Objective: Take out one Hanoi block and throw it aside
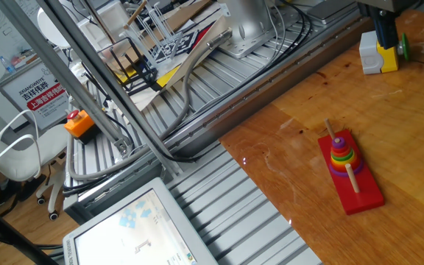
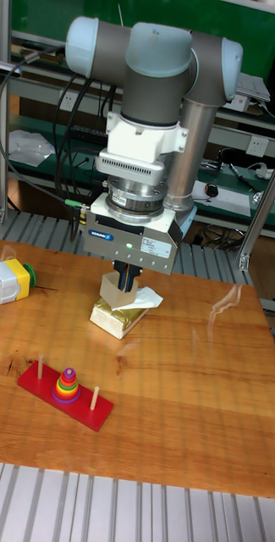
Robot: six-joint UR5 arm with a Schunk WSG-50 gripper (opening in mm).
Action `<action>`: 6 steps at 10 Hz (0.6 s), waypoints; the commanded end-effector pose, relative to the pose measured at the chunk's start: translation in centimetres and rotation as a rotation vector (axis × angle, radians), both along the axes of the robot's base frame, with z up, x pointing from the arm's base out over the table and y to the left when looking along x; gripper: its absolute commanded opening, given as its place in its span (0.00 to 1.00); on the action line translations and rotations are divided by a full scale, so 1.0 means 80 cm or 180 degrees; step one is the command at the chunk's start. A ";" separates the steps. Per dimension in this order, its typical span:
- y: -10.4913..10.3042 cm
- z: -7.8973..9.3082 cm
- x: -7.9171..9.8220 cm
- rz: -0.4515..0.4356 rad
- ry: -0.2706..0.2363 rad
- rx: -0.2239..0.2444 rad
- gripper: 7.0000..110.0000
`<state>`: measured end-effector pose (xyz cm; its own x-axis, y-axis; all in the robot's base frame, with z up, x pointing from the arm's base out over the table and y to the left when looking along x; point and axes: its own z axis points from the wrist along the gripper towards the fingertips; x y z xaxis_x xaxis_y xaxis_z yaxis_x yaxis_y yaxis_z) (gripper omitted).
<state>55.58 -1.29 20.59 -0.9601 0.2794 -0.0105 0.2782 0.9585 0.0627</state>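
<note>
At your nine o'clock, the red-and-white floor sign bore Chinese characters; you could not read them clearly.

One red peg base has three pegs. Rings sit stacked on the middle peg: purple, red, orange, yellow and green among them. Near the base are one white and yellow box and one tan block.

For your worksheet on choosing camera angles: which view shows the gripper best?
The tall fixed view: the gripper faces the camera whole, its fingers closed on a tan block. The fixed view catches only a dark sliver of the gripper at its top edge, by the white and yellow box.
</note>
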 end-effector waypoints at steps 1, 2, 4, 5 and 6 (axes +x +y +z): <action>0.001 0.001 -0.005 -0.0006 0.0013 0.0074 0.00; 0.001 0.001 -0.005 -0.0011 0.0014 0.0074 0.00; 0.002 0.000 -0.003 -0.0022 0.0004 0.0069 0.00; 0.002 0.001 -0.003 -0.0017 0.0004 0.0069 0.00; 0.001 0.001 -0.004 0.0008 0.0008 0.0064 0.00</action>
<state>55.24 -1.41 20.51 -0.9599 0.2802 -0.0033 0.2793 0.9577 0.0689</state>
